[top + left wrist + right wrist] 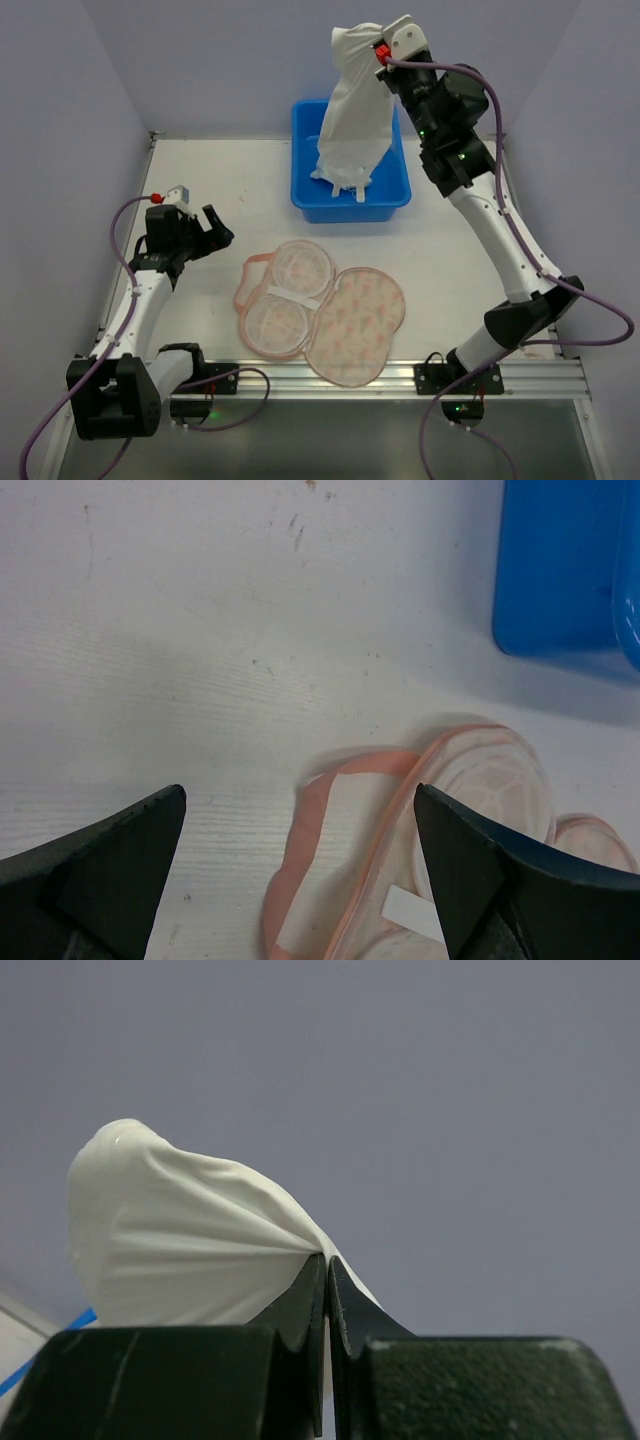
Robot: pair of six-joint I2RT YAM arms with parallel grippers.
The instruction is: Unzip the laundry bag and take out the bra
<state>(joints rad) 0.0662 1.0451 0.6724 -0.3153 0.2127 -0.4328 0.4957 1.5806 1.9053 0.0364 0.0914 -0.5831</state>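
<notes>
The laundry bag lies open on the table near the front, its printed half to the right and its white-lined half to the left; it also shows in the left wrist view. My right gripper is shut on the white bra and holds it high, so that it hangs down over the blue tub. In the right wrist view the bra is pinched between the fingers. My left gripper is open and empty, left of the bag, above the table.
The blue tub stands at the back centre, under the hanging bra, and its corner shows in the left wrist view. The bag's pink loop lies on the table beyond and below my left fingers. Grey walls close in the table on three sides.
</notes>
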